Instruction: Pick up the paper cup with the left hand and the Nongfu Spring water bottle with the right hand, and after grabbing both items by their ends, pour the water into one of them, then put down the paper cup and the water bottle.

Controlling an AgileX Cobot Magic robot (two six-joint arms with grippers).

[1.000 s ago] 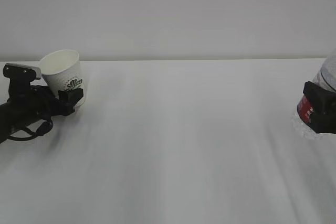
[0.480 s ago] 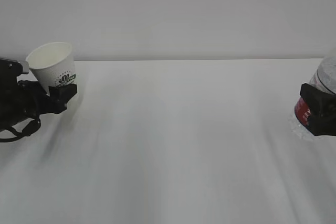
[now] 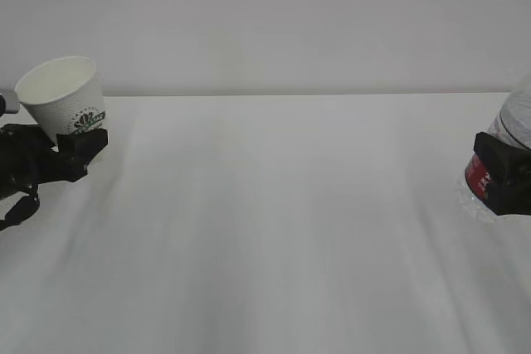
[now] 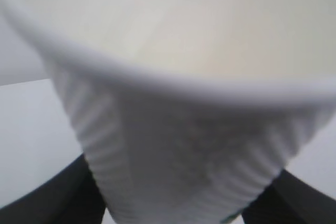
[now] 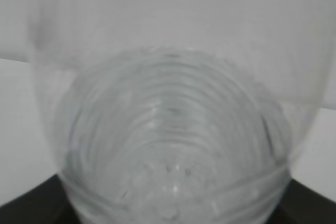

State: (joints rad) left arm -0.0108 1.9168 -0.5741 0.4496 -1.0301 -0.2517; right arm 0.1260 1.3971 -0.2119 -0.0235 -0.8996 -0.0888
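Cup (image 3: 63,95) at far 9 o'clock, clamped low in left gripper (image 3: 79,148), mouth tipped toward 11. Bottle (image 3: 506,151) at far 3 o'clock, clamped in right gripper (image 3: 501,177) (neck out of frame). Well apart; pouring needs both brought inward.

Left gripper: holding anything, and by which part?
Yes: the left gripper holds the paper cup by its lower end, fingers clamped near the base, cup lifted and tilted.
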